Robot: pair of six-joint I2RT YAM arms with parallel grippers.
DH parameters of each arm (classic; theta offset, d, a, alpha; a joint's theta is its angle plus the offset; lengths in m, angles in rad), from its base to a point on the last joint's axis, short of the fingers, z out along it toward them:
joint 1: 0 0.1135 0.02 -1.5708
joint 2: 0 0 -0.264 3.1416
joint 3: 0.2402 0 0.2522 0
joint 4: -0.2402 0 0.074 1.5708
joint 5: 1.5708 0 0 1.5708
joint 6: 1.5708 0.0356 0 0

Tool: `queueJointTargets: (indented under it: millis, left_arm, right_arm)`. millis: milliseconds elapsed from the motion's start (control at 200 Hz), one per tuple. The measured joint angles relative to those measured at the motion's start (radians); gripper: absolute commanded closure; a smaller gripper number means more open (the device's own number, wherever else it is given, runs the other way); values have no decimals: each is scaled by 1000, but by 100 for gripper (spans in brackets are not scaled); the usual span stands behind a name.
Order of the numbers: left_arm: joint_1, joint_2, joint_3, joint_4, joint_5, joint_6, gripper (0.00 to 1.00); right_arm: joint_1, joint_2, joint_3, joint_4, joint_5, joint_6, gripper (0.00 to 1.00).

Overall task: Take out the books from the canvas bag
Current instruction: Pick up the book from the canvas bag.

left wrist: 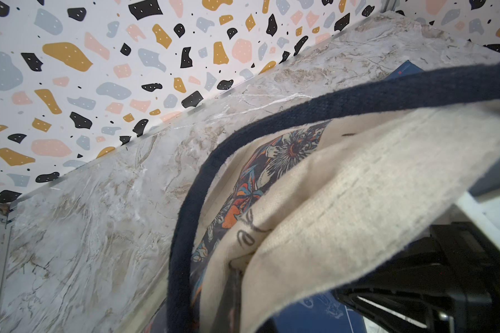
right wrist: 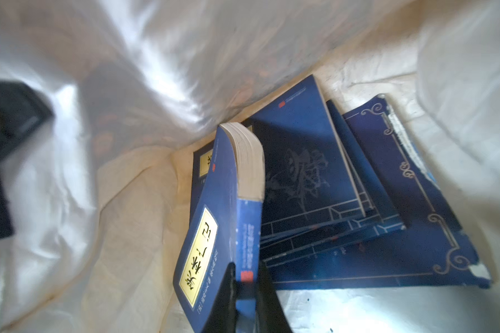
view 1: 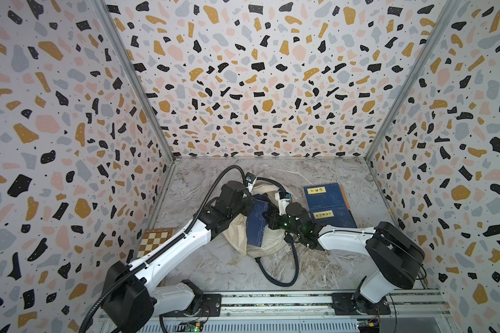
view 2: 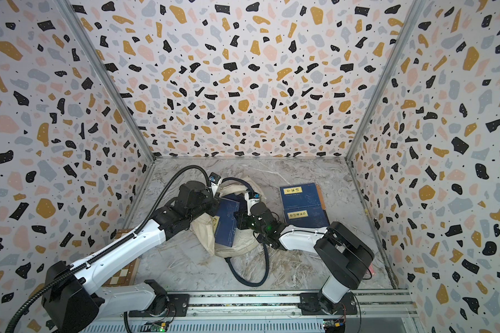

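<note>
Slumping on the marble tabletop [view 1: 214,268], the cream, navy-handled canvas bag [view 1: 237,233] has its rim pinched in the closed left gripper [view 1: 249,201], arm outstretched. Inside, the right gripper [right wrist: 246,288] clamps a yellow-labelled navy paperback [right wrist: 214,230]; other navy books [right wrist: 315,173] fan beyond its fingertips.

- Upright book [right wrist: 223,184] inside the bag [right wrist: 127,201]: yellow label [right wrist: 198,253] with large black Chinese characters. Fine white print along the spine is too small to read. Red square seal [right wrist: 248,275] at the spine's end.
- Flat book [right wrist: 300,161] behind it: small red seal near one corner, unreadable.
- Farther table book [view 1: 325,199] and nearer table book [view 1: 341,219]: each has a yellow label with black Chinese characters, too small to read.
- Bag's outer side, left wrist view: dark cursive lettering [left wrist: 248,233], partly hidden, unreadable.
</note>
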Motion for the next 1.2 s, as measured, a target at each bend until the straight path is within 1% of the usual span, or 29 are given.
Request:
queueJointTargets:
  millis: [210, 436, 651, 906, 1066, 1201]
  left_arm:
    - [3, -56, -9, -12, -13, -8, 100]
    - [3, -60, -10, -23, -23, -14, 100]
    - [3, -60, -10, -23, -32, -19, 100]
    - [3, -63, -10, -22, -52, -21, 100]
    - [3, -67, -10, -21, -68, -21, 100]
    - [3, -67, -10, -19, -74, -20, 100]
  right_arm:
    - [50, -16, 1, -6, 31, -57, 100]
    - [138, -140, -42, 4, 51, -168, 100]
    - [156, -229, -114, 13, 51, -212, 100]
    - [132, -354, -153, -68, 56, -238, 100]
    - [44, -510, -198, -111, 14, -222, 100]
    - [-11, -665, -206, -168, 8, -212, 100]
